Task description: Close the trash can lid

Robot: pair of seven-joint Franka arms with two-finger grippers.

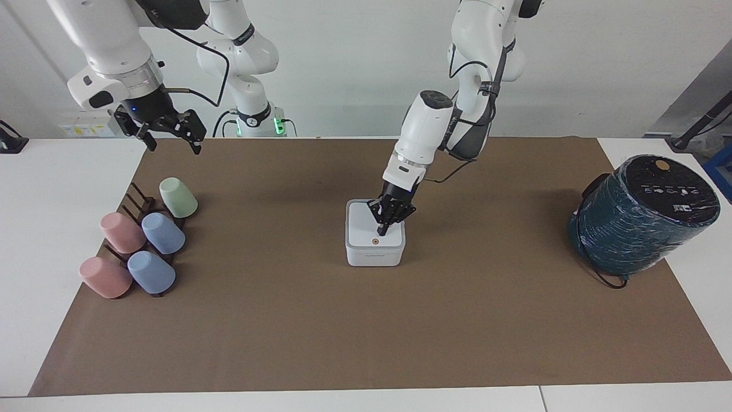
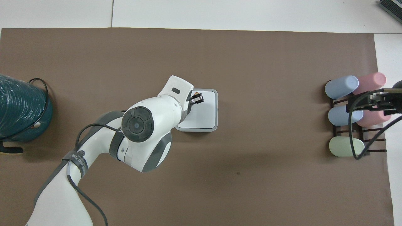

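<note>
The small white square trash can (image 1: pixel 374 254) (image 2: pixel 214 128) stands in the middle of the brown mat. Its white lid (image 1: pixel 363 226) (image 2: pixel 205 110) lies flat on top, orange dot facing up. My left gripper (image 1: pixel 382 231) (image 2: pixel 197 99) is shut, its fingertips pressing down on the lid just by the orange dot. My right gripper (image 1: pixel 171 134) (image 2: pixel 372 105) is open and empty, held high over the cup rack at the right arm's end, waiting.
A dark rack (image 1: pixel 137 200) holds several pastel cups (image 1: pixel 163 233) at the right arm's end. A large dark teal cylinder with a black top (image 1: pixel 643 214) (image 2: pixel 19 110) and its cable stand at the left arm's end.
</note>
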